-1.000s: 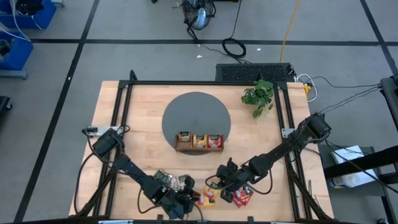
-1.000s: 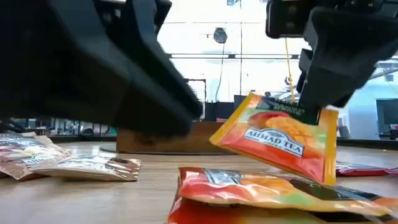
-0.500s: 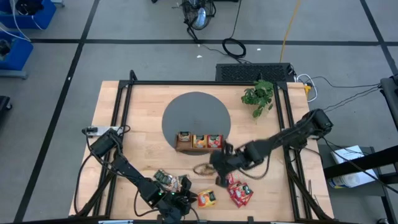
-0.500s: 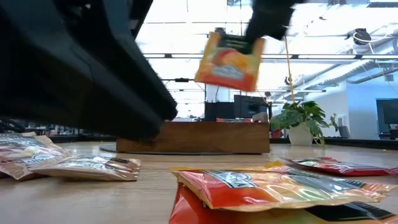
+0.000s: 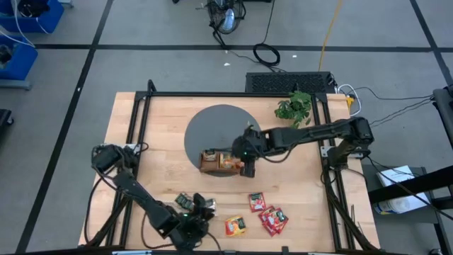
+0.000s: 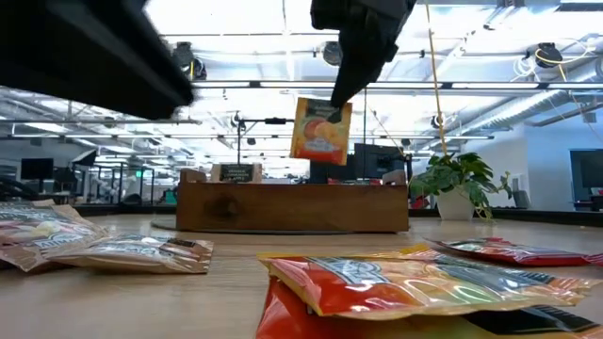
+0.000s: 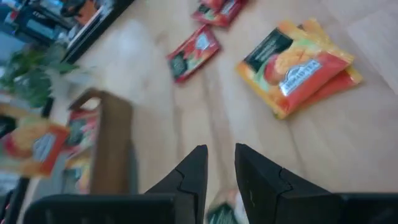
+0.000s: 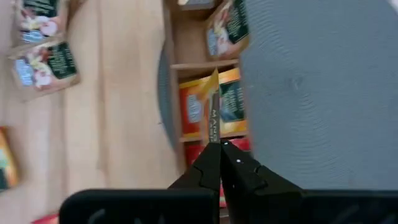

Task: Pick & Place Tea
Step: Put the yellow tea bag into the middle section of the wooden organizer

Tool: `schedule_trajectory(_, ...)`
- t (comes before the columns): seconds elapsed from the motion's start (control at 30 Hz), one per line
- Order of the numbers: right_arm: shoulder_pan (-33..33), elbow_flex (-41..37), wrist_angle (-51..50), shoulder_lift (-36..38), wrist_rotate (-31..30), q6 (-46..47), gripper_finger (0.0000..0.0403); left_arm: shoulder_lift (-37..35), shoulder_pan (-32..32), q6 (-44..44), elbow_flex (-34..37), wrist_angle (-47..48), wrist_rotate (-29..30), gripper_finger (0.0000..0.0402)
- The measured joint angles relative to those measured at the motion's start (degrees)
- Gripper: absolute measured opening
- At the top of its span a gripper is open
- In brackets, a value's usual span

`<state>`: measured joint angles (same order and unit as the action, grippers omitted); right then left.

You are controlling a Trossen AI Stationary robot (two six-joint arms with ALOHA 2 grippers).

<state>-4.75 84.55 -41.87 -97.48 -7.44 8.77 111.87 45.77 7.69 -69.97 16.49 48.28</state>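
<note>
On a wooden surface point(image 5: 141, 134) ringed by a black frame, a wooden three-compartment tray point(image 5: 226, 162) is sitting at the near edge of a grey round mat point(image 5: 223, 127), and the placing step of the tea sort is under way. The right arm is reaching across to the tray, its right gripper point(image 5: 248, 161) carrying an orange-yellow sachet point(image 6: 320, 130) with the jaws clamped on the packet's top edge; seen from the wrist, the sachet is hanging edge-on directly above the tray's middle compartment, which is already holding orange-yellow packets. The next move is likely calling for a straight descent into that slot, then a release. The left gripper point(image 5: 190, 225) is moving well in front of the tray, at the near edge, jaws parted only narrowly and holding nothing. Loose tea is lying in front of the tray: dark green sachets point(image 5: 185, 203) beside the left gripper, another orange-yellow pair point(image 5: 235, 225), and red sachets point(image 5: 269, 214).
</note>
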Motion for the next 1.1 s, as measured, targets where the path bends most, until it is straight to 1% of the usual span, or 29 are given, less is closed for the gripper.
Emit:
schedule_trajectory(0.07, 1.1, 0.0, 1.2, -0.7, 0.4, -1.2, 0.0000, -1.7, 1.1, 6.7, 0.0, 8.8, 1.9, 0.0088)
schedule_trajectory(0.13, 1.7, 0.0, 1.3, -1.7, 1.6, -2.2, 0.0000, -2.6, 1.9, 15.6, 0.0, 18.9, 3.8, 0.0088)
schedule_trajectory(0.2, 1.9, 0.0, 1.5, -2.7, 1.7, -3.3, 0.0000, -3.6, 3.2, 24.6, 0.0, 28.4, 6.3, 0.0088)
schedule_trajectory(0.3, 1.8, 0.0, 1.4, -3.4, 1.7, -4.2, 0.0000, -5.0, 5.9, 34.8, 0.0, 37.1, 10.0, 0.0088)
schedule_trajectory(0.4, 1.7, 0.0, 2.2, -3.7, 1.5, -5.3, 0.0000, -6.0, 8.0, 40.9, 0.0, 43.2, 12.5, 0.0088)
schedule_trajectory(0.47, 1.7, 0.0, 3.5, -3.7, 1.6, -5.5, 0.0000, -6.6, 8.7, 43.2, 0.0, 45.5, 13.7, 0.0088)
schedule_trajectory(0.57, 1.7, 0.0, 5.2, -3.7, 1.6, -7.4, 0.0000, -7.4, 9.0, 45.2, 0.0, 47.9, 13.8, 0.0088)
schedule_trajectory(0.67, 2.1, 0.0, 6.5, -3.7, 1.9, -9.7, 0.0000, -7.8, 9.0, 45.2, 0.0, 47.9, 13.9, 0.0088)
schedule_trajectory(0.73, 2.8, 0.0, 7.0, -3.7, 3.3, -10.4, 0.0000, -7.8, 8.8, 45.1, 0.0, 48.0, 14.4, 0.0088)
schedule_trajectory(0.9, 4.3, -0.1, 6.4, -3.7, 3.2, -11.8, 0.0000, -7.8, 8.1, 45.0, 0.0, 48.0, 15.8, 0.0088)
schedule_trajectory(1.1, 5.1, -2.5, 10.5, -3.7, 4.8, -13.1, 0.0000, -7.8, 6.5, 45.1, 0.0, 48.0, 16.3, 0.0088)
